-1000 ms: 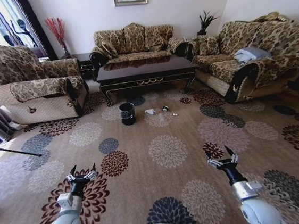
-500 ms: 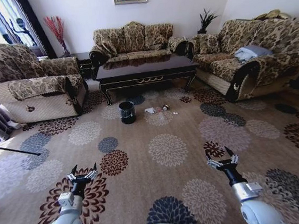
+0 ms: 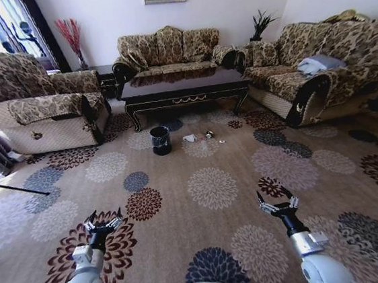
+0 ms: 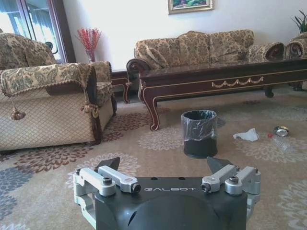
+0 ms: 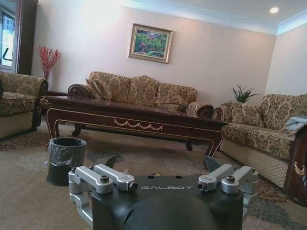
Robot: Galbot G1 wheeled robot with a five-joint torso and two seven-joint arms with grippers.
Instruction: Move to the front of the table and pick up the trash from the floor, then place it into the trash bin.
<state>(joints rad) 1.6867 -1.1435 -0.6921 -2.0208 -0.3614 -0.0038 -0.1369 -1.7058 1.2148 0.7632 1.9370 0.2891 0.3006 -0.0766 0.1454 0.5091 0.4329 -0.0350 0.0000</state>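
Both grippers hang low over the carpet with fingers spread wide and nothing held: the left gripper [image 3: 103, 221] to the robot's left, the right gripper [image 3: 277, 204] to its right. The trash [image 3: 201, 138] lies well ahead, between the two arms' lines and roughly as far from each. Four pieces can be counted: white paper [image 4: 247, 135], a bottle [image 4: 281, 143], a shiny round thing [image 4: 281, 130], a small white piece. One trash bin [image 3: 160, 140] stands just left of them, before the one table [image 3: 183, 88]
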